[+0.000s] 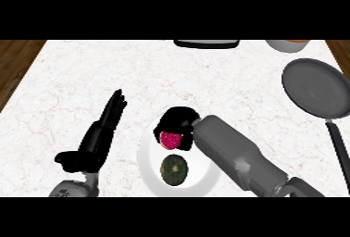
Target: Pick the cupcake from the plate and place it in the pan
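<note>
A white plate [152, 162] lies at the counter's near middle. On it sits a pink-topped cupcake [171, 140], with my right hand [177, 121] curled over it from above, fingers and thumb down around its sides. A dark green round item [174, 169] lies on the plate's near half, apart from the hand. The grey pan [315, 88] rests at the right of the counter, its black handle [339, 148] running toward the near edge. My left hand [101, 132] stays open to the left of the plate, fingers straight and pointing away.
A black-rimmed object [206, 43] sits at the far edge in the middle. A white bowl [288, 45] with something orange in it stands at the far right corner. Wooden floor shows past the counter's left and right edges.
</note>
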You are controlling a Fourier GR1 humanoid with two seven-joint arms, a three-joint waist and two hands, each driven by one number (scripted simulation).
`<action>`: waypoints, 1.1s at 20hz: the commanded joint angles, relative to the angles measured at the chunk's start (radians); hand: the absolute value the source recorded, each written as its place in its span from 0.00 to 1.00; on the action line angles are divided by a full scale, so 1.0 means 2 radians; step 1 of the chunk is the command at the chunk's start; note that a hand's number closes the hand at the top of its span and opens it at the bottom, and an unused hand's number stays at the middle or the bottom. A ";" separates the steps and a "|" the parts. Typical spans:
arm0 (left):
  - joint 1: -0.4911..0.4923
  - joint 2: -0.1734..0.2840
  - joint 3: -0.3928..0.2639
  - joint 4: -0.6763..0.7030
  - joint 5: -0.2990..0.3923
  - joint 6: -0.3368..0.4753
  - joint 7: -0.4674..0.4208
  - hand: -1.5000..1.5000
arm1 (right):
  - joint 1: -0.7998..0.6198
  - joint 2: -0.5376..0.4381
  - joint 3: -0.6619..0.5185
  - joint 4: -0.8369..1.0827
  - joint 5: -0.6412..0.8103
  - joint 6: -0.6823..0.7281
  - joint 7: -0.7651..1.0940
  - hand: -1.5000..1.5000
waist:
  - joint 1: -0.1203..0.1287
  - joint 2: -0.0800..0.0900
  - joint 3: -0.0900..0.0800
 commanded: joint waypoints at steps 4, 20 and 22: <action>-0.001 -0.011 -0.003 -0.008 -0.015 0.007 0.012 0.50 | -0.002 0.000 0.018 0.035 -0.006 -0.053 -0.028 1.00 | 0.003 0.003 -0.001; 0.020 -0.002 0.021 0.000 -0.006 0.004 -0.005 0.50 | -0.052 -0.082 -0.186 0.130 -0.079 -0.342 0.399 1.00 | -0.029 -0.008 -0.002; 0.030 0.009 0.019 -0.024 -0.005 -0.004 0.005 0.50 | -0.052 -0.086 -0.179 0.124 -0.061 -0.402 0.434 1.00 | -0.029 -0.013 -0.002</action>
